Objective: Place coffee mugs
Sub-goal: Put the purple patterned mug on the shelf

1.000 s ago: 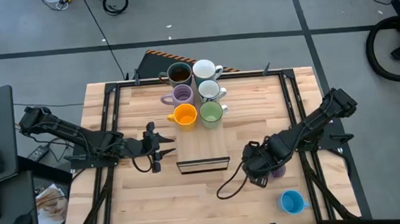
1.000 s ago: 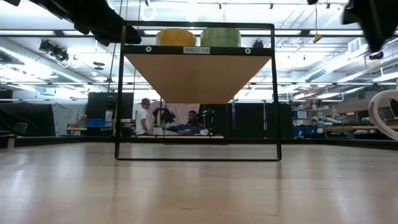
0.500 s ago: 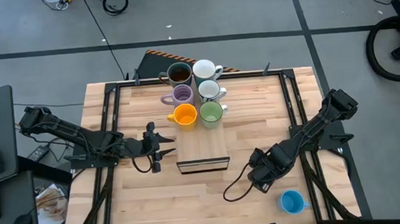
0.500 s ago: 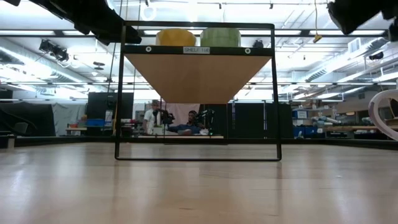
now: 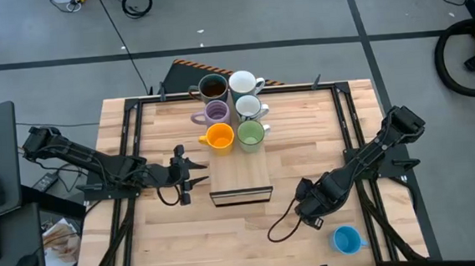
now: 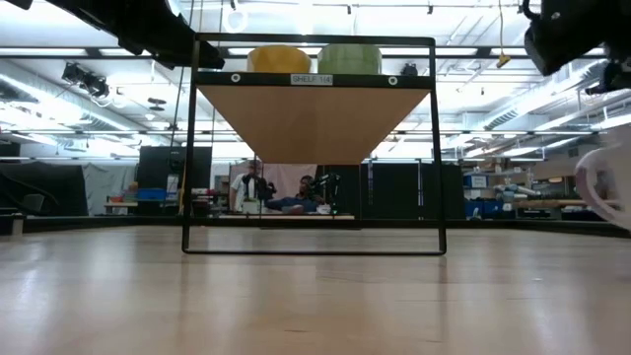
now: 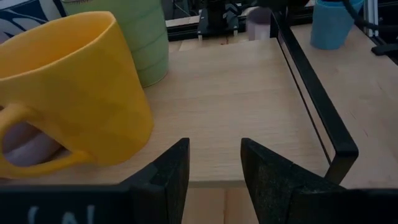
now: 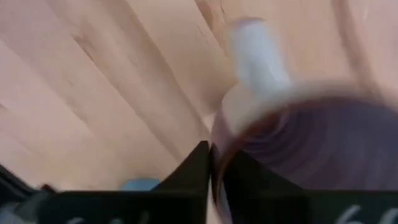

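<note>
Six coffee mugs stand on the wooden shelf (image 5: pixel 239 183): brown (image 5: pixel 212 87), white (image 5: pixel 242 83), lilac (image 5: pixel 217 112), white (image 5: pixel 250 107), orange (image 5: pixel 219 137) and green (image 5: pixel 250 134). A blue mug (image 5: pixel 346 240) stands on the table at the near right. My right gripper (image 5: pixel 314 205) points down beside the shelf's near right corner, shut on a second lilac mug (image 8: pixel 298 137), which it hides in the high view. My left gripper (image 7: pixel 214 168) hangs open left of the shelf, facing the orange mug (image 7: pixel 68 93) with nothing between its fingers. My right gripper pinches the lilac mug's rim (image 8: pixel 217 140) between its two fingers, one finger outside the wall and one finger (image 8: pixel 242 171) inside. The fingers come from above, pointing down, a short way round the rim from the handle (image 8: pixel 252 56). The mug is upright; whether it is lifted does not show.
The shelf's black frame (image 6: pixel 311 41) stands raised over the middle of the table, with the orange and green mugs showing on top in the low view. A black rail (image 5: pixel 355 141) runs along each side of the table. Bare wood lies before the shelf.
My right gripper has come down and a little toward the table's near edge, onto the lilac mug, which showed beside it before and is now hidden under it in the high view. My left arm has kept still.
</note>
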